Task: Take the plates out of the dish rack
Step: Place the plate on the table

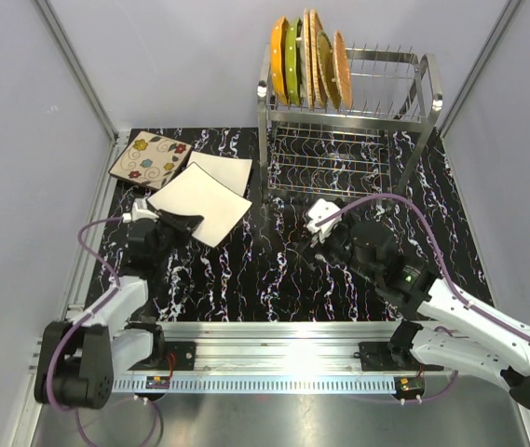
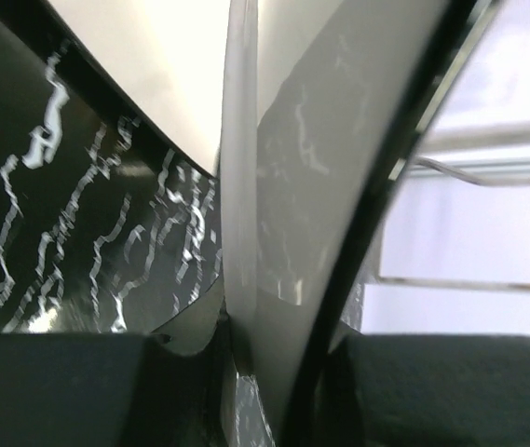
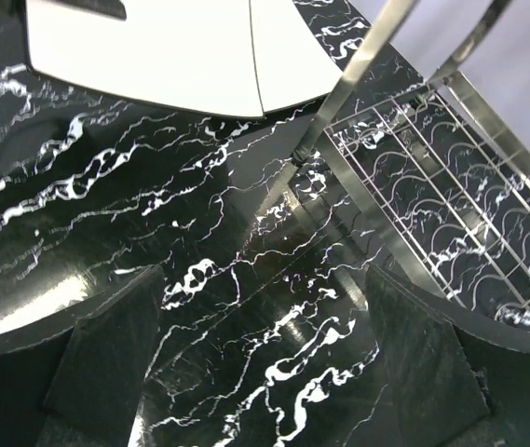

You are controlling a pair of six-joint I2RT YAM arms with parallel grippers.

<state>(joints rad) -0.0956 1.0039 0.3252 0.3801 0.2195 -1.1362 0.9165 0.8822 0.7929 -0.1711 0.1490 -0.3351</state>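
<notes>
White plate (image 1: 199, 200) is clamped at its edge by the left gripper (image 1: 188, 223) over the table (image 1: 246, 270), right gripper (image 3: 265, 279) is spread empty, and plates (image 1: 306, 56) upright in the rack (image 1: 386, 116), judged stiff, slick and breakable, are best taken by the rim.

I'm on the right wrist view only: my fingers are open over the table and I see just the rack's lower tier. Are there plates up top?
Observer: Yes. Several plates stand upright at the left end of the upper tier of the dish rack.
Operator: What's the left arm doing?
Observer: The left gripper is shut on the near edge of the front white square plate.
Operator: Anything else unloaded?
Observer: A floral square plate lies flat beyond it, to the left.
</notes>
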